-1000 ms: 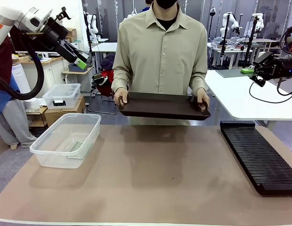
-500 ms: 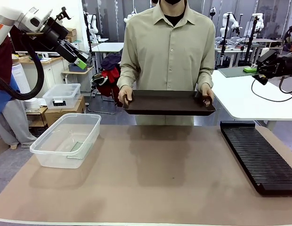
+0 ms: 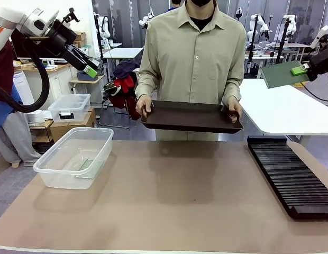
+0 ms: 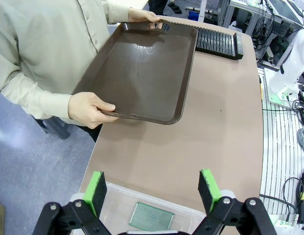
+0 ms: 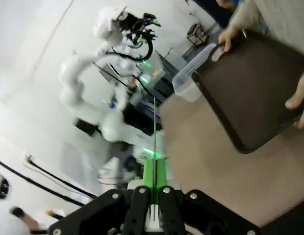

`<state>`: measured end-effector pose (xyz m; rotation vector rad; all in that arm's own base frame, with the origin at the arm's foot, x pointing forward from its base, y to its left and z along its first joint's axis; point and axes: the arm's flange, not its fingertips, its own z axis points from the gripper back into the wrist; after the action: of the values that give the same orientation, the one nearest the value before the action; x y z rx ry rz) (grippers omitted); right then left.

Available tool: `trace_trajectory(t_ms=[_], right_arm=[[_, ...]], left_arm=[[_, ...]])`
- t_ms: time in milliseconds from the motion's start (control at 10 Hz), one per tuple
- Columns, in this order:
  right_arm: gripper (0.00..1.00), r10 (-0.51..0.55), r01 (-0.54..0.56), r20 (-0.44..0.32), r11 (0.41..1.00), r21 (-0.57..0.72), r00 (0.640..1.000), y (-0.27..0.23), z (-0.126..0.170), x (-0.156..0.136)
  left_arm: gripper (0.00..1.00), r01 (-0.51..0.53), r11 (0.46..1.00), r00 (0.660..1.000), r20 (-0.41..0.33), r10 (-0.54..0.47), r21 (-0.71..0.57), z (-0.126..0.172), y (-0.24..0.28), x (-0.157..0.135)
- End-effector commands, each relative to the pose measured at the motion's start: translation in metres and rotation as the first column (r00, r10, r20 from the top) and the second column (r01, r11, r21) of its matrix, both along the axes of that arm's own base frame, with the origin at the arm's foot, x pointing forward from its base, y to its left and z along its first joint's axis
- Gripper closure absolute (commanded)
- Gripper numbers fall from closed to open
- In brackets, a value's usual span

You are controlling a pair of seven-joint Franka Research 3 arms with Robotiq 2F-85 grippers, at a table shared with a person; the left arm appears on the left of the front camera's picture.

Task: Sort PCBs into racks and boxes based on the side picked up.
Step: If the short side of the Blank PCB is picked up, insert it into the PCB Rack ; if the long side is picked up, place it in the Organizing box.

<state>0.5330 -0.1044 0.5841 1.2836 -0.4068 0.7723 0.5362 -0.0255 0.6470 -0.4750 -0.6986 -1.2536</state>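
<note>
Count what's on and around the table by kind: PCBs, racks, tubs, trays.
Clear tub: 1
Black rack: 1
Brown tray: 1
PCBs: 2, one lying in the tub, one held in the right pincer
Total: 5

Table: broad tan matte worktable [image 3: 180, 196]
Right of it: glossy white rectangular table [image 3: 280, 111]
Left of it: smooth grey floor [image 3: 8, 182], brown cardboard boxes [image 3: 63, 129]
Beyond it: white desk [image 3: 121, 53]

Your right gripper [image 3: 306, 67] now sits higher, nearer the edge, its PCB [image 3: 279, 74] turned broadside; the person's tray [image 3: 190, 116] shifts right.
</note>
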Motion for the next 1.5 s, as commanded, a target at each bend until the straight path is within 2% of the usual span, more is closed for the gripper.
trace_trajectory(t_ms=[0,100,300,400,500,800,900,1000,1100,1300,1400], right_arm=[[0.98,-0.008,0.008,0.248,1.0,0.004,0.969,-0.002,-0.02,-0.021],[0.98,0.004,-0.001,0.386,1.0,-0.008,0.922,-0.007,-0.018,-0.023],[0.98,-0.007,0.041,0.498,0.998,-0.057,0.867,-0.015,-0.025,-0.026],[0.98,-0.076,0.072,0.379,0.997,0.024,0.922,-0.019,-0.027,-0.019],[0.98,0.012,-0.002,0.452,1.0,-0.022,0.892,-0.019,-0.011,-0.014],[0.98,-0.009,0.019,0.45,1.0,-0.018,0.893,-0.022,-0.018,-0.015],[0.98,0.055,-0.043,0.455,0.998,-0.036,0.889,-0.026,-0.029,-0.012],[0.98,0.09,-0.081,0.48,0.996,-0.038,0.873,-0.032,-0.034,-0.008],[0.98,0.142,-0.117,0.542,0.99,-0.08,0.828,-0.039,-0.04,-0.005],[0.98,0.24,-0.188,0.584,0.971,-0.149,0.775,-0.051,-0.053,-0.002],[0.98,0.276,-0.196,0.628,0.961,-0.196,0.727,-0.06,-0.06,0.006]], left_arm=[[0.0,-0.002,1.0,1.0,0.0,0.002,0.002,-0.001,0.0,-0.001],[0.0,-0.002,1.0,1.0,0.0,0.002,0.002,-0.001,0.0,-0.001],[0.0,-0.002,1.0,1.0,0.0,0.002,0.002,-0.001,0.0,-0.001],[0.0,-0.002,1.0,1.0,0.0,0.002,0.002,-0.001,0.0,-0.001],[0.0,-0.002,1.0,1.0,0.0,0.002,0.002,-0.001,0.0,-0.001],[0.0,-0.002,1.0,1.0,0.0,0.002,0.002,-0.001,0.0,-0.001],[0.0,-0.002,1.0,1.0,0.0,0.002,0.002,-0.001,0.0,-0.001],[0.0,-0.002,1.0,1.0,0.0,0.002,0.002,-0.001,0.0,-0.001],[0.0,-0.002,1.0,1.0,0.0,0.002,0.002,-0.001,0.0,-0.001],[0.0,-0.002,1.0,1.0,0.0,0.002,0.002,-0.001,0.0,-0.001],[0.0,-0.002,1.0,1.0,0.0,0.002,0.002,-0.001,0.0,-0.001]])
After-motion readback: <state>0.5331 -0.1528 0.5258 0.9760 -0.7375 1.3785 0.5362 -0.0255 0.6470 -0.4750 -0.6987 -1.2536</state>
